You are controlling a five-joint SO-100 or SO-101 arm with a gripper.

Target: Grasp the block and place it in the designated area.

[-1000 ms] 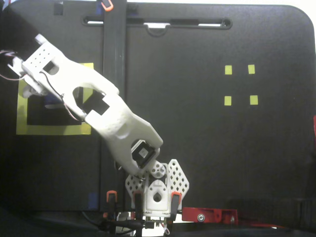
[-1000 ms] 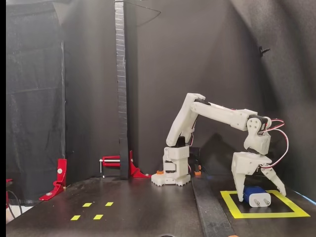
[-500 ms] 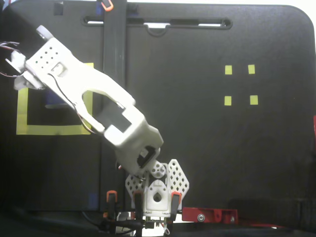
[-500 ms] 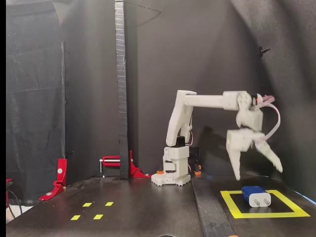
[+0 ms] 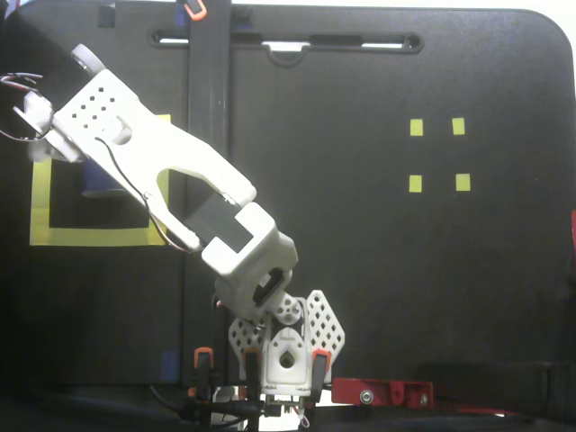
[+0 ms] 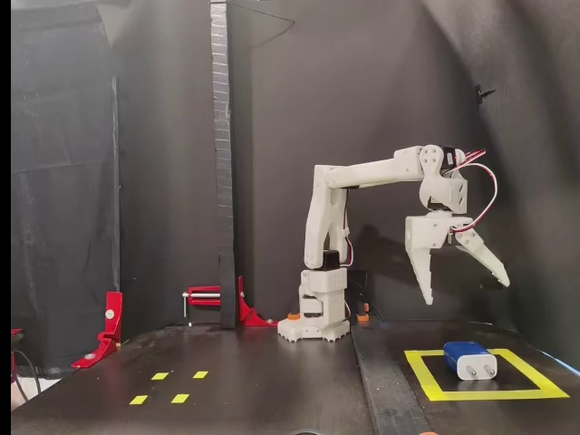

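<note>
In a fixed view from above you see the arm (image 5: 171, 193) covering most of the block (image 5: 97, 180) upper left, and in a fixed side view the gripper (image 6: 464, 288) hangs w/ fingers spread wide, empty, above the block (image 6: 469, 359) lying inside the designated area (image 6: 426, 379) lower right.

My arm (image 6: 362, 172) and gripper (image 6: 462, 281) look like matt white printed plastic, the base plate perforated. The block (image 6: 469, 358) seems smooth plastic, dark blue with a pale end. The designated area (image 6: 426, 376) is edged in yellow tape on a matt black table (image 5: 360, 252). The backdrop (image 6: 118, 136) looks like dull black cloth.
</note>
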